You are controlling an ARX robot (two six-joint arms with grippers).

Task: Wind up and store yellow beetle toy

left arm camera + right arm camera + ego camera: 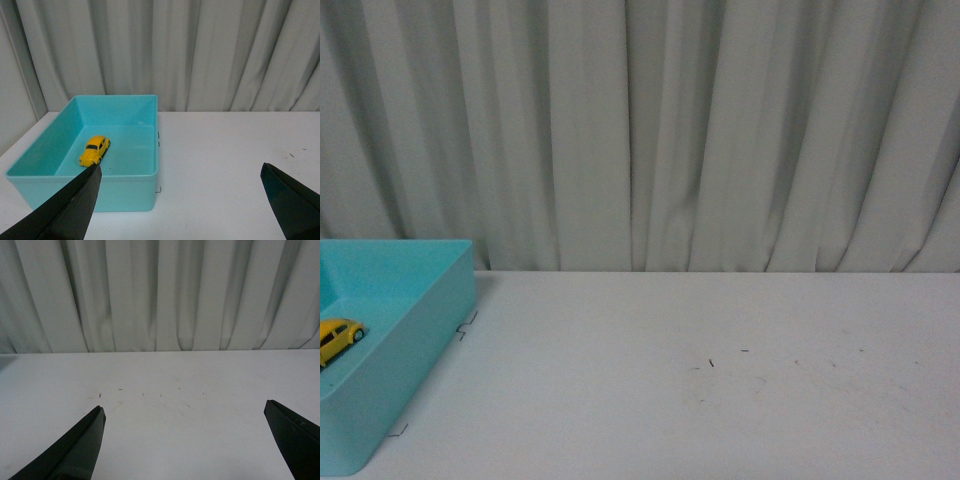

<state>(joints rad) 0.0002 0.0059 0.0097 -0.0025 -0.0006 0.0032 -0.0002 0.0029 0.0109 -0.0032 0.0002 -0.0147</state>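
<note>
A pale grey curtain [720,130] hangs in folds across the whole back of the scene, reaching down to the far edge of the white worktop [720,390]. The worktop shows a few small dark specks and faint scuffs near its middle. At its left end stands a turquoise bin [127,187], rectangular and open-topped, with small marks on the worktop just beside its right wall. Inside the bin, on its floor toward the left side, sits the yellow beetle toy [94,150], upright on its wheels, apart from the walls; in the front view only part of it [338,337] shows at the picture's left edge.

Neither arm shows in the front view. The left gripper [180,200] hangs above the worktop near the bin's front right corner, its black fingers [75,205] spread wide and holding nothing. The right gripper [185,440] is over the bare worktop, well apart from the bin, its fingers [80,450] likewise spread wide and empty.
</note>
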